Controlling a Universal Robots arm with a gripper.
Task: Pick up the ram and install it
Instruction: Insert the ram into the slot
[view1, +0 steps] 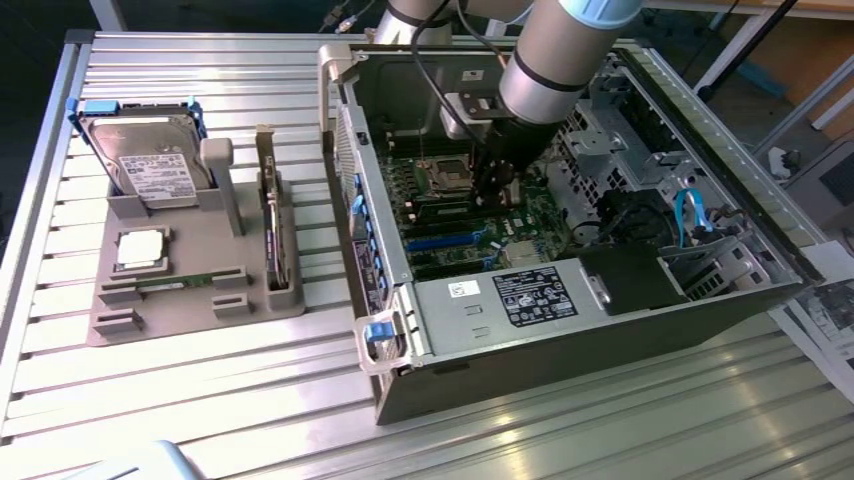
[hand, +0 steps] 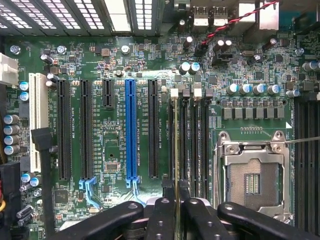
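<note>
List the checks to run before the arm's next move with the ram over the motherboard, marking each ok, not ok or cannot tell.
1. The ram held edge-on in the gripper: ok.
2. The ram parallel to the DIMM slots: ok.
3. The ram centred over one slot: cannot tell.
4. The white slot latches open: cannot tell.
5. The blue cable apart from the gripper: ok.
</note>
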